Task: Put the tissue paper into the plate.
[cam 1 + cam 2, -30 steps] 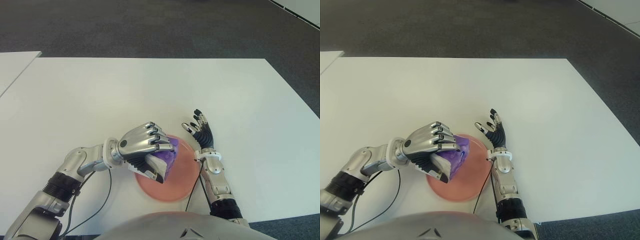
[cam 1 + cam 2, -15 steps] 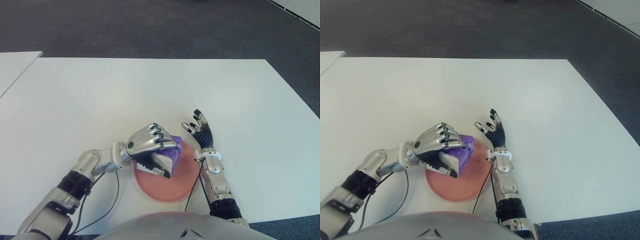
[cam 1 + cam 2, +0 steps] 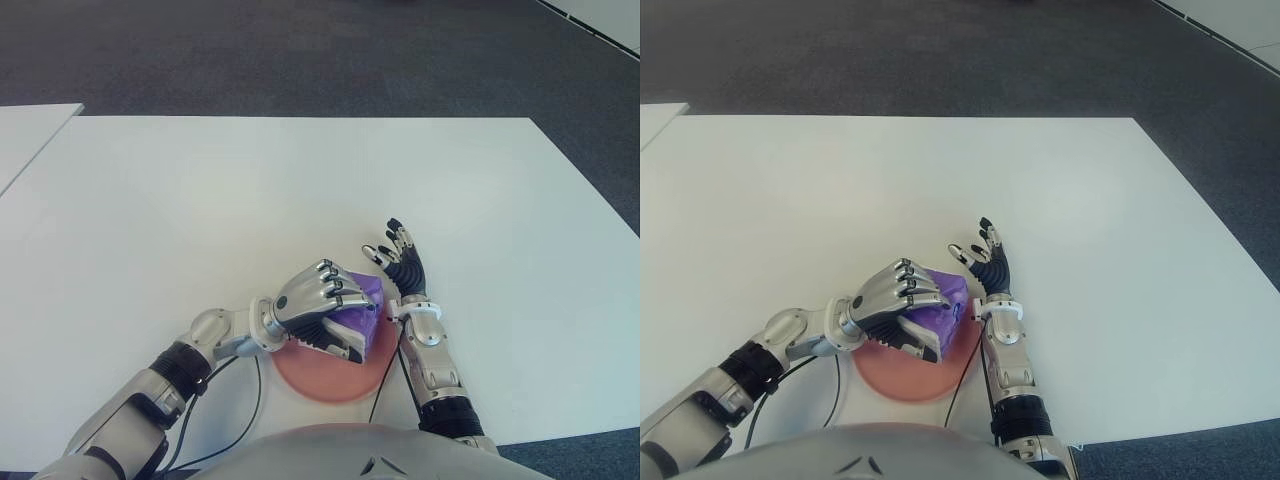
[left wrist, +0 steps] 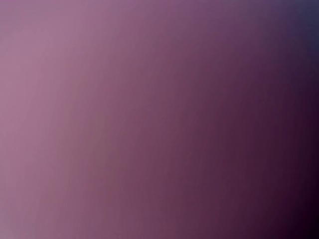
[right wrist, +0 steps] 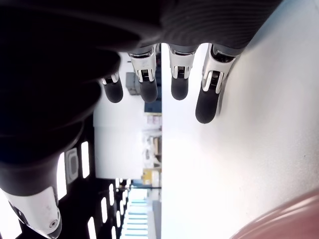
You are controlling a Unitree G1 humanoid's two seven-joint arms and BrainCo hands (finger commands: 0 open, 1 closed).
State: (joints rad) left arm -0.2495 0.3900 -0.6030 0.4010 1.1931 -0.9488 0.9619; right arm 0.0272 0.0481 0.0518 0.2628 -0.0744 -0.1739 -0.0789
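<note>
A purple tissue pack [image 3: 362, 304] is gripped in my left hand [image 3: 318, 304], whose fingers curl over its top. Hand and pack sit low over the pink plate [image 3: 335, 378] at the table's near edge, above the plate's far right part. I cannot tell whether the pack touches the plate. The left wrist view is filled with blurred purple, so the pack lies right against that camera. My right hand [image 3: 398, 262] shows just right of the plate, fingers spread and holding nothing; its wrist view shows straight fingertips [image 5: 177, 84] over the white table, with the plate rim [image 5: 284, 219] in a corner.
The white table [image 3: 300, 190] stretches far ahead and to both sides. A second white table corner [image 3: 30, 130] shows at the far left. A black cable [image 3: 235, 400] trails from my left forearm beside the plate. Dark carpet lies beyond the table.
My left hand has carried the purple pack rightward and lower, from the plate's left side to over its far right part, close to my right hand. The right hand has not moved.
</note>
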